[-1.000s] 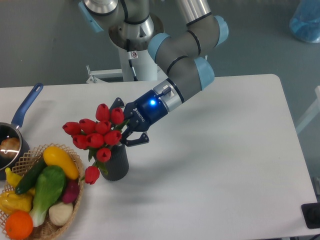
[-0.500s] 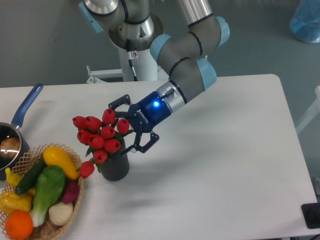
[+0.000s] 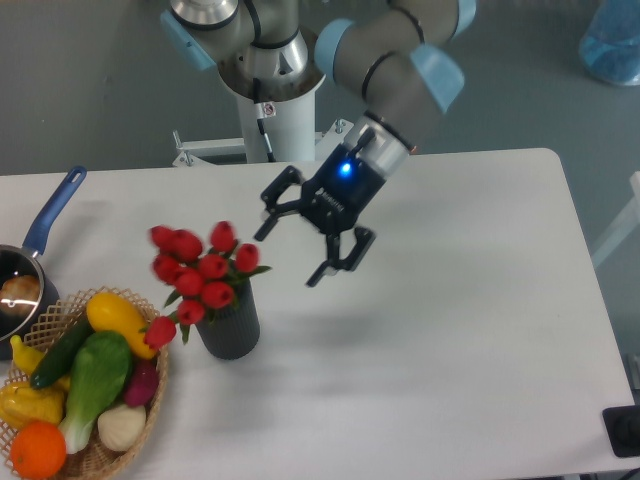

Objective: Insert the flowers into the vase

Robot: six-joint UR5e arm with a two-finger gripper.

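The flowers (image 3: 200,272), a bunch of red tulips with green stems, stand with their stems in the vase (image 3: 230,328), a dark ribbed cylinder at the left of the white table. The buds lean out to the left above the vase mouth. My gripper (image 3: 292,250) is open and empty. It hangs above the table to the upper right of the bunch, apart from it, with its fingers spread wide.
A wicker basket (image 3: 150,395) with toy vegetables and fruit sits at the front left, touching distance from the vase. A blue-handled saucepan (image 3: 35,250) is at the far left edge. The arm's base stands behind the table.
The gripper has opened, let go of the flowers and pulled back up and to the right. The bunch has settled lower into the vase.
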